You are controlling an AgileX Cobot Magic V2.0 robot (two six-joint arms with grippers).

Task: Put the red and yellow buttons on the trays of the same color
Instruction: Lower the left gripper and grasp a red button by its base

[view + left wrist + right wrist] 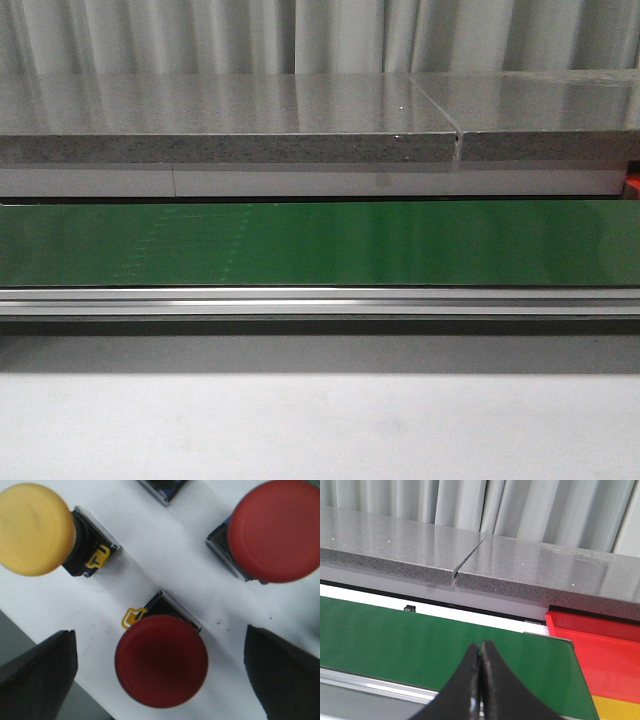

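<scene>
Left gripper (pixel 160 680) is spread wide, straddling a red button (pixel 161 660) on the white table (pixel 165 550); a yellow button (pixel 32 528) and second red button (pixel 274 530) lie nearby. Looks rigid, light, with a slick domed cap; grip the square black base. Right gripper (pixel 481 655) is pinched closed, empty, over the green belt (pixel 395 640), red tray (pixel 600 650) to its right.

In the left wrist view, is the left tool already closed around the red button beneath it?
No. The left tool is open, its fingers standing apart on either side of the red button without touching it.
</scene>
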